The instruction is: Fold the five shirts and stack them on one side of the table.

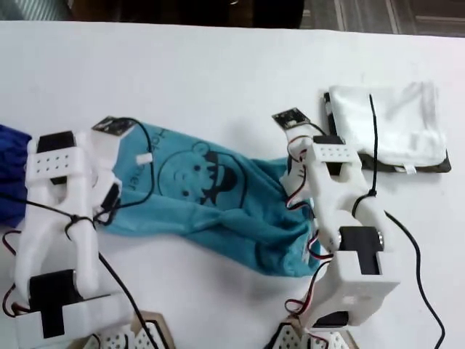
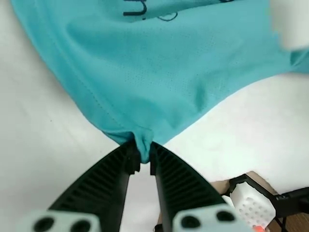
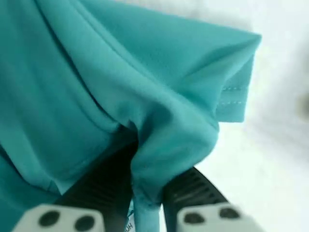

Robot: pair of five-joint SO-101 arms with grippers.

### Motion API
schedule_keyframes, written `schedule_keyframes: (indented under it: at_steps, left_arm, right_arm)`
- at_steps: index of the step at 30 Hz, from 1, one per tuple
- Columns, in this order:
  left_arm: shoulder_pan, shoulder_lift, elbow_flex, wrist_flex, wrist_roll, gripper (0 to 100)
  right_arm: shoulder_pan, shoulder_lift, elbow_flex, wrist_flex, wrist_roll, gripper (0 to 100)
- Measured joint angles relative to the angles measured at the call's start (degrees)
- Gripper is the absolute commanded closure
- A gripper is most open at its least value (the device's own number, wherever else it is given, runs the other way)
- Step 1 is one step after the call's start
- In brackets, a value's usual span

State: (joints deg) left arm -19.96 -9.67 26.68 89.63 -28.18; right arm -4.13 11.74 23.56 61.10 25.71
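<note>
Looks like a robotics lab or maker's bench rather than a home. Given away by a plain white tabletop (image 1: pixel 218 65) carrying a white printed-plastic left arm (image 1: pixel 51 218) and matching right arm (image 1: pixel 341 225), with a loose black cable (image 1: pixel 373 138), bare red servo wires (image 1: pixel 9 243) and a small exposed circuit board (image 1: pixel 290 118). Bolted onto raw plywood base plates (image 1: pixel 158 329). Tipped with a black ribbed printed-plastic left gripper (image 2: pixel 141 162).

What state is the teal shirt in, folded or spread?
Spread, not folded: the teal shirt lies stretched out and rumpled, edges pinched in the left gripper and right gripper.
</note>
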Motion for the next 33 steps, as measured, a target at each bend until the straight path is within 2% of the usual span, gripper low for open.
schedule_keyframes:
  at_steps: [5, 13, 20, 25, 33]
  left_arm:
    - [-0.2, 0.0, 0.0, 0.0, 0.0, 97]
    - [-0.1, 0.0, -0.6, 0.0, 0.0, 97]
    - [0.0, 0.0, -9.8, 4.8, 1.6, 97]
    - [0.0, 0.0, -15.5, 6.6, 2.8, 97]
    - [0.0, 0.0, -15.9, 7.3, 2.9, 97]
  right_arm:
    - [-0.1, 0.1, -3.2, 0.1, 0.0, 98.0]
    - [-0.2, 0.8, -19.3, 0.1, 0.0, 98.0]
    - [-0.4, 1.8, -34.3, 0.1, 0.0, 98.0]
    - [-0.4, 8.5, -42.7, -0.3, 0.0, 98.0]
    - [-0.4, 23.5, -57.1, -0.3, 0.0, 98.0]
